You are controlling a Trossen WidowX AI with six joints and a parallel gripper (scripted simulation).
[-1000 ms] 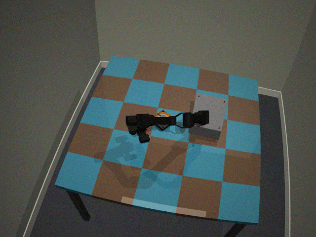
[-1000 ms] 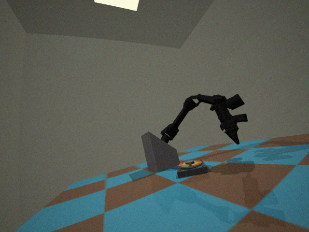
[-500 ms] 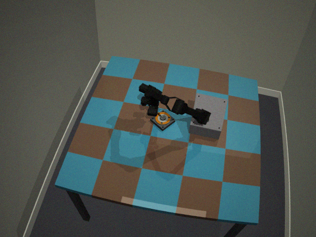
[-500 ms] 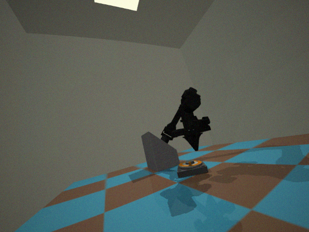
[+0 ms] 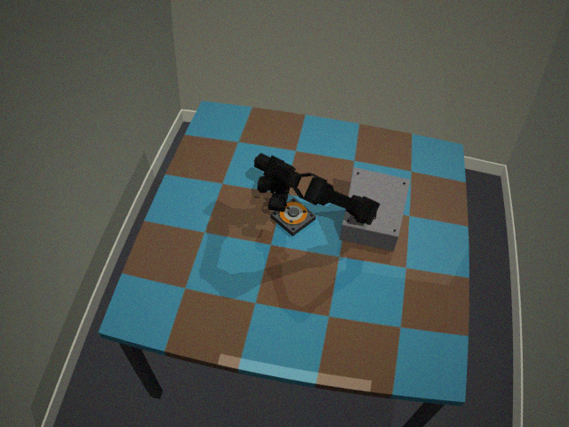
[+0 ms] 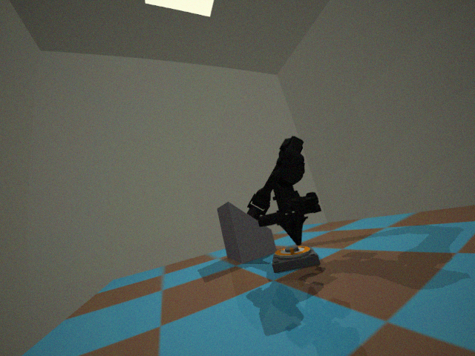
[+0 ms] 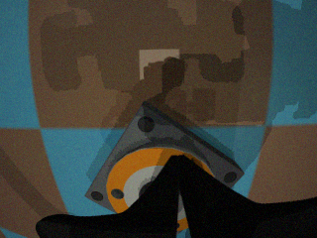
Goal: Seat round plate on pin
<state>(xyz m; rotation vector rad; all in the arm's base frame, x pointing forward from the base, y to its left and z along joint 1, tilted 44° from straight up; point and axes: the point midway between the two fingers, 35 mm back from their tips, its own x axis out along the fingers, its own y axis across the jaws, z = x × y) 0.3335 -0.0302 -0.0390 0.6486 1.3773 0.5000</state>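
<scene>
Checkered blue-and-brown worktop (image 5: 151, 317) carrying a grey mounting block (image 5: 376, 206), from which the black arm (image 5: 331, 195) reaches across to a small dark square base (image 5: 293, 227). The base sits near the middle of the worktop, just beside the block and turned corner-on to the top camera.

Round plate (image 5: 292, 213): orange ring around a pale grey centre, lying on the base over the central post (image 5: 292, 211). In the exterior view the plate (image 6: 293, 251) shows as a thin orange disc on top of the base (image 6: 295, 262); whether it lies level or rides slightly tilted cannot be told at this size. The pin and the hole by the tab are not resolved in any view.

Jaws (image 6: 296, 241): pressed fully together with nothing held between them, forming a single dark point aimed straight down. In the exterior view the tip stands directly over the plate near its centre, at or just above its top face; actual contact cannot be confirmed. The wrist view shows the closed jaws crossing the orange ring (image 7: 122, 175), with the base's dark corner holes (image 7: 146, 122) visible around it.

The arm is folded high above the base, its wrist dropping steeply. Its shadow falls across the brown and blue squares in front of the base.
</scene>
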